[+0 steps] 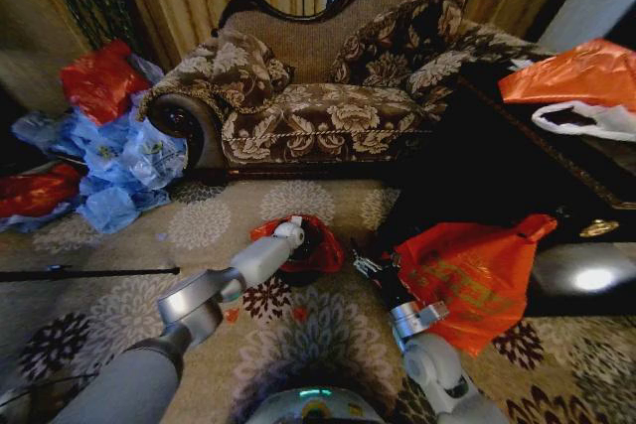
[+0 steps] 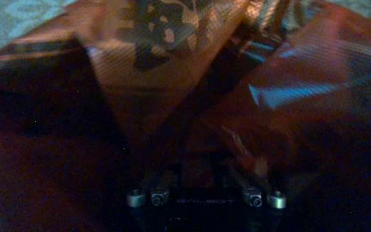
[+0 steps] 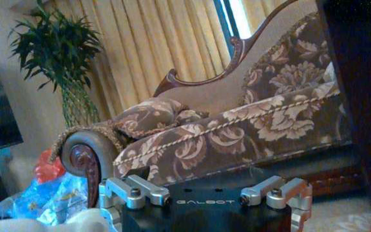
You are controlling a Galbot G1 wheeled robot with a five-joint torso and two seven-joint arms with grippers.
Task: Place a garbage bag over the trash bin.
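On the patterned carpet before the sofa (image 1: 328,96), the left pincer (image 1: 298,230) is buried in the garbage bag (image 1: 310,245); its grip I cannot tell. "GALBOT" reads on both wrists. The right pincer (image 1: 370,270), grip unclear, hangs beside one printed orange bundle (image 1: 467,275).

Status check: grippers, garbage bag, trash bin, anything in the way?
Left gripper down at garbage bag on trash bin. Right gripper beside bin, off bag. Bigger orange bag crowds the right side.

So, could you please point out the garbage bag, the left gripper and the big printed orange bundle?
garbage bag (image 1: 323,250): head view, crinkled right side.
left gripper (image 1: 294,229): head view, tip at the bag.
printed orange bundle (image 1: 467,275): head view, printed face.
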